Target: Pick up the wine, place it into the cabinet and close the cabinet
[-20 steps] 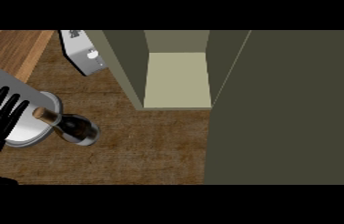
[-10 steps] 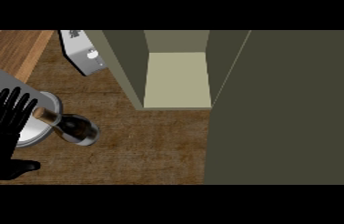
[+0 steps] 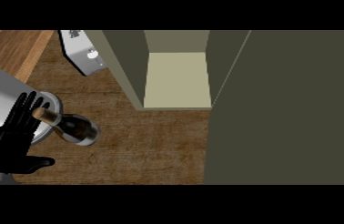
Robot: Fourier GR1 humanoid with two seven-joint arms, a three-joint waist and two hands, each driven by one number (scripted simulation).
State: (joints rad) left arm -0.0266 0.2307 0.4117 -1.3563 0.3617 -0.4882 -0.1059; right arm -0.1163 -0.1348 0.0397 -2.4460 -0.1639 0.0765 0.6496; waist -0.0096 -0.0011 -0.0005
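Wine bottle point(image 3: 73, 126) sits on the wooden counter point(image 3: 148, 145) at lower left, apart from the open cabinet point(image 3: 178, 82) to the upper right. Long axis in view runs from cork at upper left to base at lower right. Left hand point(image 3: 19, 139) is just left of the neck, fingers straight, thumb out, grasping nothing. Bottle lies right of the palm. Right hand not visible, so left is the nearer.

A kitchen — a wood-grain counter point(image 3: 148, 145), an open cabinet point(image 3: 178, 79) on it, a wine bottle point(image 3: 75, 128) nearby
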